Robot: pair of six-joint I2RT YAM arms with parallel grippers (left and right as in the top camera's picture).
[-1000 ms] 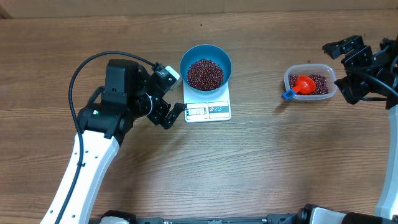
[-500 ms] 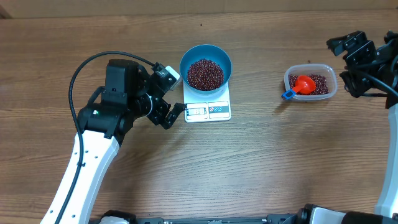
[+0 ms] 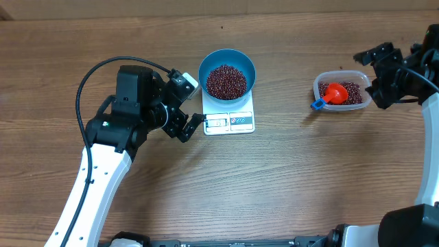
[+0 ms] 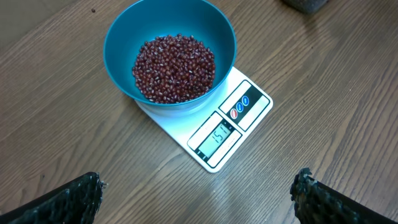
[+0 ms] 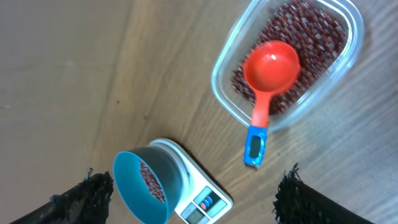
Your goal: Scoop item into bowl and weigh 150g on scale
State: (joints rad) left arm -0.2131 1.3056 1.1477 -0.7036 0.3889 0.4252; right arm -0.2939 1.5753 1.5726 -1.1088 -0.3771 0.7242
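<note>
Right gripper [image 3: 372, 77]: fingers apart, empty, shifted nearer tub [image 3: 343, 73] by tabletop's right edge. Left gripper [image 3: 193, 104]: fingers apart. Beans [image 3: 226, 81] in bowl [image 3: 206, 63] on scale [image 3: 240, 122]; scooping apparently done.

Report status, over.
Left jaws open, right jaws open, both empty. Beans in bowl on scale. Scoop lying in tub. Nothing in the way.

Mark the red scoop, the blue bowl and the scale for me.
red scoop [image 5: 271, 65], right wrist view, its cup.
blue bowl [image 4: 180, 15], left wrist view, inner wall.
scale [image 4: 256, 98], left wrist view, white top.
</note>
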